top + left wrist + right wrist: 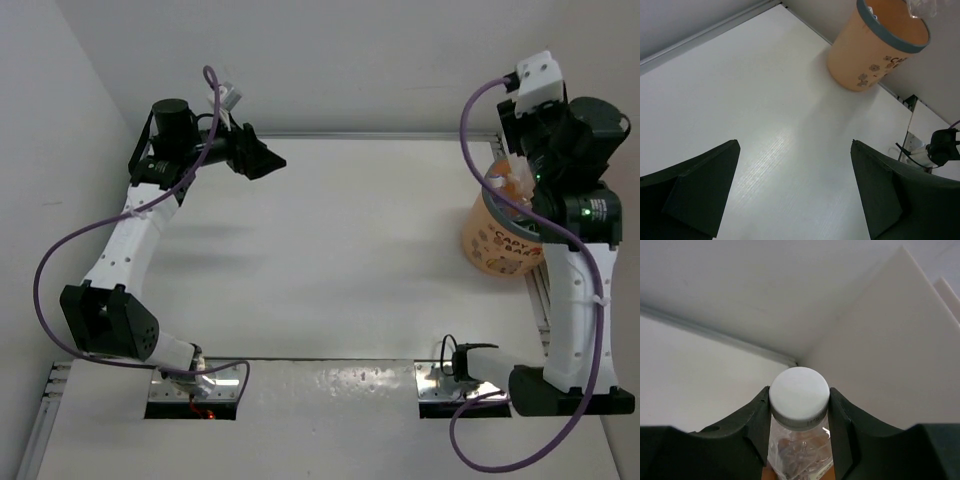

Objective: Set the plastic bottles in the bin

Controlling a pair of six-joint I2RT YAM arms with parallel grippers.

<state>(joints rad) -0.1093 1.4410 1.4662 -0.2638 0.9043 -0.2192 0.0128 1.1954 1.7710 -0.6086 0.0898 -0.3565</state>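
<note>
The bin (497, 243), a round orange bucket with a grey rim, stands at the table's right edge. My right gripper (522, 168) hangs over its mouth, shut on a clear plastic bottle (799, 395). Its fingers (752, 420) clamp the neck just under the white cap, and the bottle's body hangs down toward the orange inside. In the left wrist view the bin (867, 55) sits far ahead, with the held bottle (921, 7) above its rim. My left gripper (794, 143) is open and empty, raised over the bare far left of the table (330, 250).
White walls close the table at the back and left. A metal rail (541, 300) runs along the right edge beside the bin. Purple cables (60, 250) loop off both arms. Two metal base plates (197, 385) lie at the near edge.
</note>
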